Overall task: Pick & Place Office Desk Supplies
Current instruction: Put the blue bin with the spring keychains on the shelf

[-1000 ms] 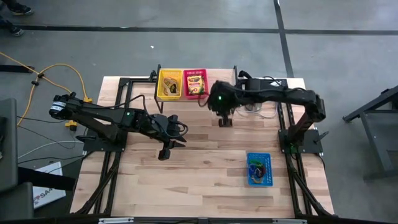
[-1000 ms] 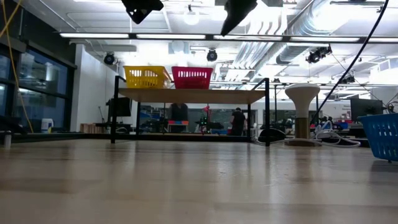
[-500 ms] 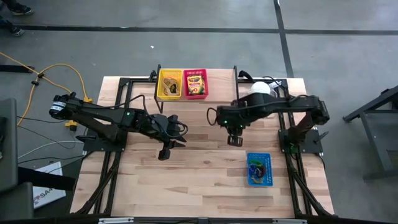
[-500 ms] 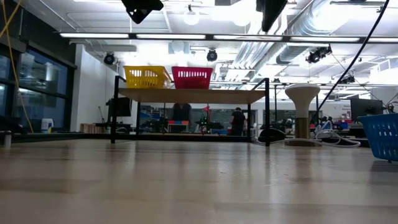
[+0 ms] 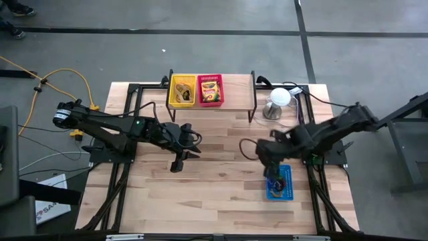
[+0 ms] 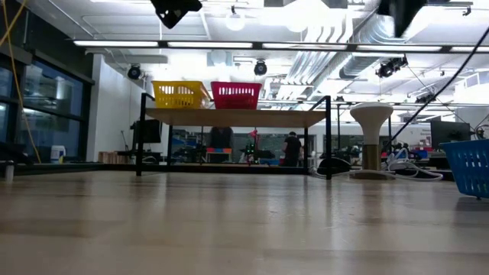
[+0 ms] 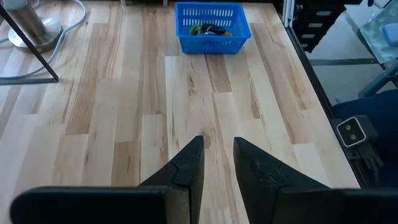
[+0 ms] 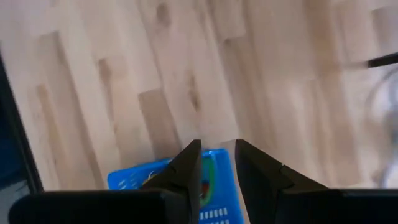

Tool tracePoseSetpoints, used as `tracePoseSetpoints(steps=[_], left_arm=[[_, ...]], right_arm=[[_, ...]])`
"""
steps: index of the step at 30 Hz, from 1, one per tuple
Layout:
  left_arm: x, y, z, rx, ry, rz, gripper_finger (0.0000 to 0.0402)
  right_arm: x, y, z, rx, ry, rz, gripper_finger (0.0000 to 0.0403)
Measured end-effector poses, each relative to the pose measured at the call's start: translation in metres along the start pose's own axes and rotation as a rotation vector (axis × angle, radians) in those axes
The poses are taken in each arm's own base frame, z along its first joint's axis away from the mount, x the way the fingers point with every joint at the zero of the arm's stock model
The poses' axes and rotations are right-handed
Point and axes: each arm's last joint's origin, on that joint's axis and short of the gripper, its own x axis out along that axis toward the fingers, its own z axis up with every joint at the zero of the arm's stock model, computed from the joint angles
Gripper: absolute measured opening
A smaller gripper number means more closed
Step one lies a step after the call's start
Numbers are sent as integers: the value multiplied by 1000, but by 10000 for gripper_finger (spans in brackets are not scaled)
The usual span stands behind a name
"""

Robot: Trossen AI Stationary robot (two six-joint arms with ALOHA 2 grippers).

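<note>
On the raised shelf at the table's far edge stand a yellow basket (image 5: 182, 90) and a red basket (image 5: 210, 90) that holds a yellow-and-green crayon box (image 5: 209, 88). A blue basket (image 5: 282, 189) with small coloured supplies (image 7: 208, 28) rests on the table at the near right. My right gripper (image 5: 271, 175) hangs open above the blue basket's left part, pointing steeply down, with nothing between its fingers (image 8: 186, 163). My left gripper (image 5: 179, 163) hovers open over the table's middle left, well above the wood, also holding nothing (image 7: 217, 155).
A white dome on a metal base (image 5: 279, 98) with cables stands at the far right beside the shelf's black legs (image 5: 253, 100). Bare wood lies between the two arms (image 5: 221, 167). In the low view both grippers show only at the top edge (image 6: 174, 9).
My right gripper has swung from beside the red basket at the far shelf toward the table's near right, sinking a little and rolling its wrist, and now hangs over the blue basket.
</note>
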Motion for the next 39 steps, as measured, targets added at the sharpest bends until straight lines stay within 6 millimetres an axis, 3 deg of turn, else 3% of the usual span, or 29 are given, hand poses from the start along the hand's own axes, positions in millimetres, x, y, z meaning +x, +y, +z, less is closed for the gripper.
tracePoseSetpoints(steps=[6,16,29,39], left_arm=[[0,0,2,0,-18,-2,83],[0,0,3,0,-33,0,83],[0,0,3,0,-35,-1,83],[0,0,3,0,-34,0,83]], right_arm=[[21,15,-43,-32,-2,75,84],[53,57,-93,-111,46,155,84],[84,97,-130,-117,93,151,84],[95,105,-142,-116,82,100,84]])
